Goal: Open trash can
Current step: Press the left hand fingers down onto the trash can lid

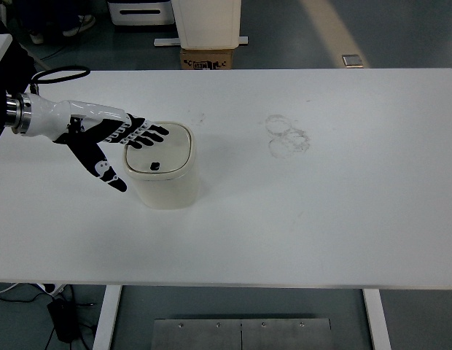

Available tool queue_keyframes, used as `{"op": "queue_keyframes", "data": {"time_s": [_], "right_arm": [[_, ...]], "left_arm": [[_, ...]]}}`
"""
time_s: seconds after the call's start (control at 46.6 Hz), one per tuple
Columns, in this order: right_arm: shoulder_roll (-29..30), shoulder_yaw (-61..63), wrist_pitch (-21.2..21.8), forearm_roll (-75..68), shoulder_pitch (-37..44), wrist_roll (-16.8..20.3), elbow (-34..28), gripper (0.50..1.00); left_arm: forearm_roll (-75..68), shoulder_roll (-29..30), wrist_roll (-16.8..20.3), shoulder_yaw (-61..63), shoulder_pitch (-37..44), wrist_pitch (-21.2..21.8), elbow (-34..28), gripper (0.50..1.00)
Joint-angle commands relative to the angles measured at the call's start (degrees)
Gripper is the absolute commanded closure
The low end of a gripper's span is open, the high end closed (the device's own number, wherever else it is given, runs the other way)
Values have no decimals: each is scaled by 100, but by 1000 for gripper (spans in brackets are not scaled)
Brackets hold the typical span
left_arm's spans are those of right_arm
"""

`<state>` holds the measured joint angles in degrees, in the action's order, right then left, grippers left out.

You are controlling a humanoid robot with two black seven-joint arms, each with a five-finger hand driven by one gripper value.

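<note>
A small cream trash can stands on the white table, left of centre. Its rounded square lid lies flat and closed, with a small dark mark near its front. My left hand, white with black fingers, reaches in from the left edge. Its fingers are spread and extend over the lid's left rim; the thumb points down beside the can's left wall. It holds nothing. My right arm does not show.
Faint ring stains mark the table right of centre. Beyond the far edge stand a cardboard box and a white unit. A black cable loops at the far left corner.
</note>
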<state>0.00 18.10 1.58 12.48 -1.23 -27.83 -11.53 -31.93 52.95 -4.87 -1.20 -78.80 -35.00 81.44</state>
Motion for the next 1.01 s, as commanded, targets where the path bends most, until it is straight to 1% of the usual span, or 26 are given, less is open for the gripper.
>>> {"op": "queue_keyframes", "data": {"time_s": [0.0,0.386,0.986], "right_arm": [[0,0,0,-9,0,-3,2,509],[0,0,0,0,0,5,2,509],[0,0,0,-9,0,-3,2,509]], "left_arm": [[3,-39,4,-3,32,0,-23,500],[3,-276,4,-3,164,0,-23,500],[3,-267,4,-3,252,0,-23,500]]}}
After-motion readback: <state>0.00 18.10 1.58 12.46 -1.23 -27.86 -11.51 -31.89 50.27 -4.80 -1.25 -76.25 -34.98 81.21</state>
